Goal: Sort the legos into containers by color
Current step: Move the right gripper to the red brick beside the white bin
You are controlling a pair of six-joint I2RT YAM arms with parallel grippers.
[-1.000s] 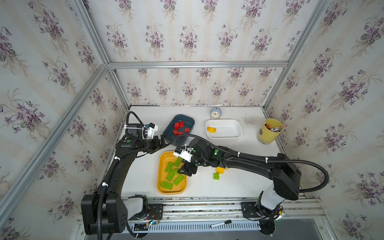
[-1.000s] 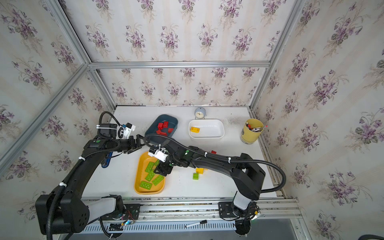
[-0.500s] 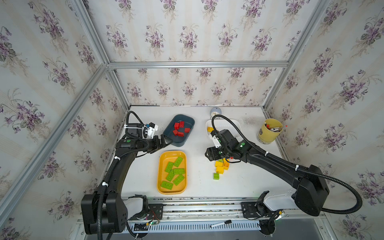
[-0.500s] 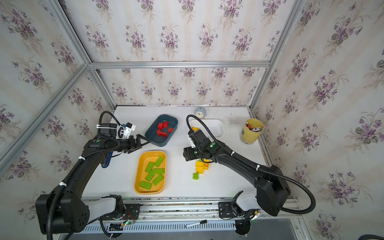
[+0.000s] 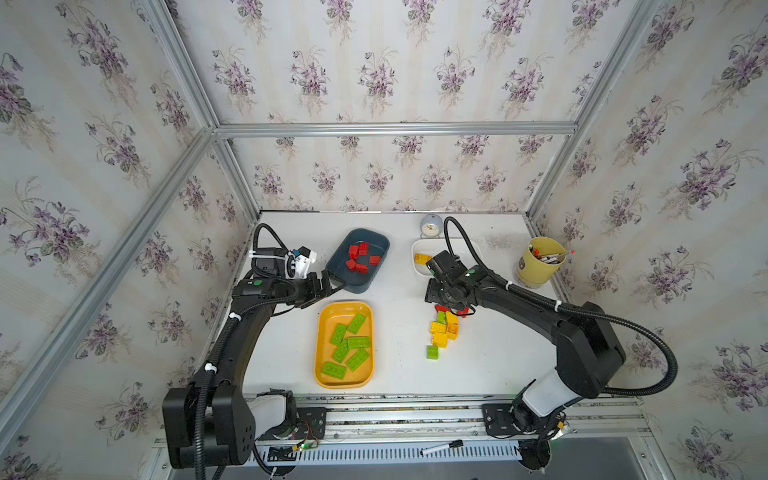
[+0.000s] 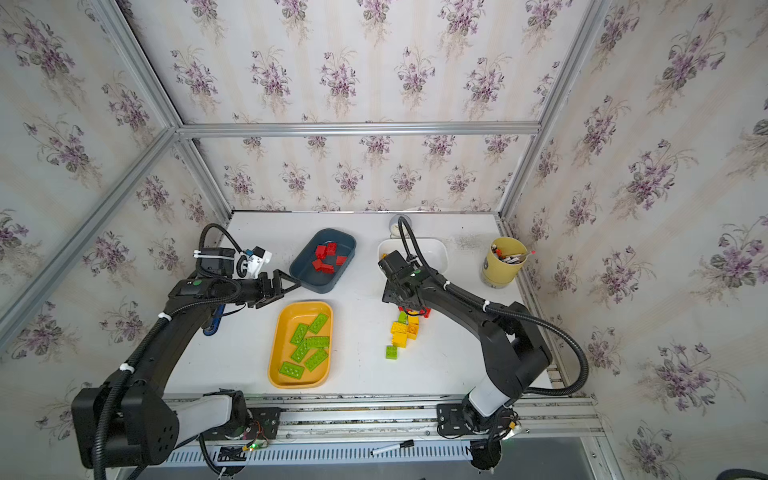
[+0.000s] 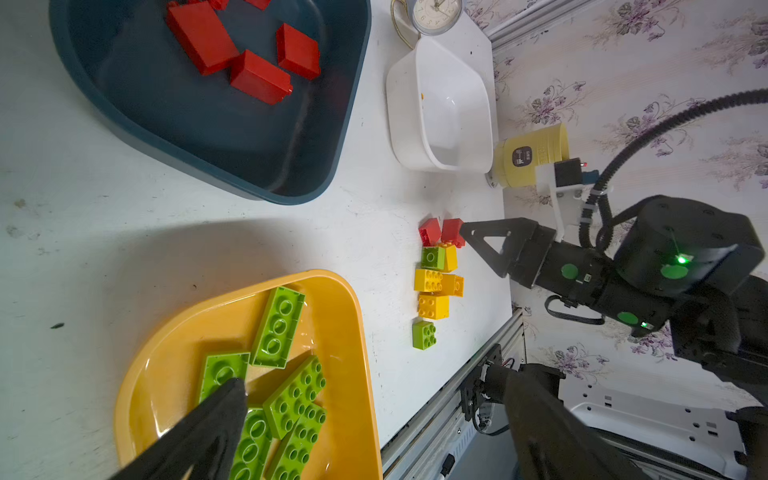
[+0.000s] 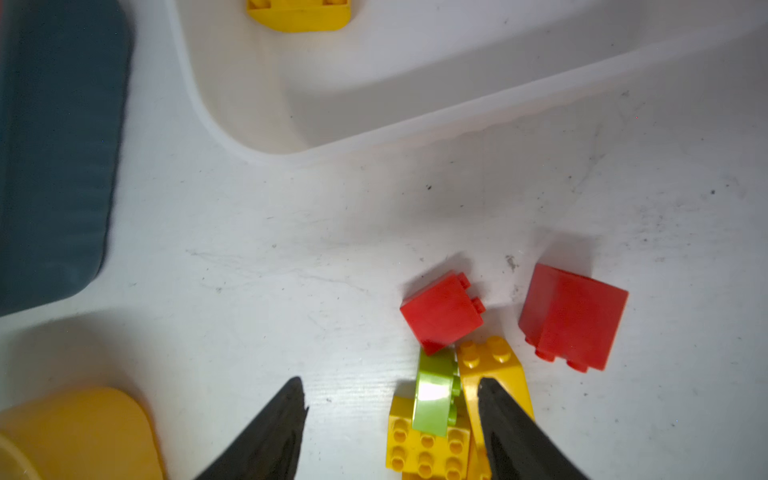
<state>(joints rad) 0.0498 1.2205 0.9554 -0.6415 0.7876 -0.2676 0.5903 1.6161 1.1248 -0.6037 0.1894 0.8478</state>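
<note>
Now right gripper (image 8: 390, 388) is off the orange tray (image 5: 328, 313), half-open and empty over centre-right loose legos (image 5: 440, 328): next pick. Left gripper (image 6: 286, 282) wide open, empty.

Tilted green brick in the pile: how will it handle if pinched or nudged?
The green brick looks like rigid moulded plastic, so probably stiff and light. Its glossy highlight suggests slick faces; a shallow pinch may slip. It leans on yellow bricks, beside a red brick, so a push will likely topple it or drag neighbours.

Left claw (image 6: 289, 281) gapes wide; right claw (image 8: 390, 386) hangs half-spread.
</note>
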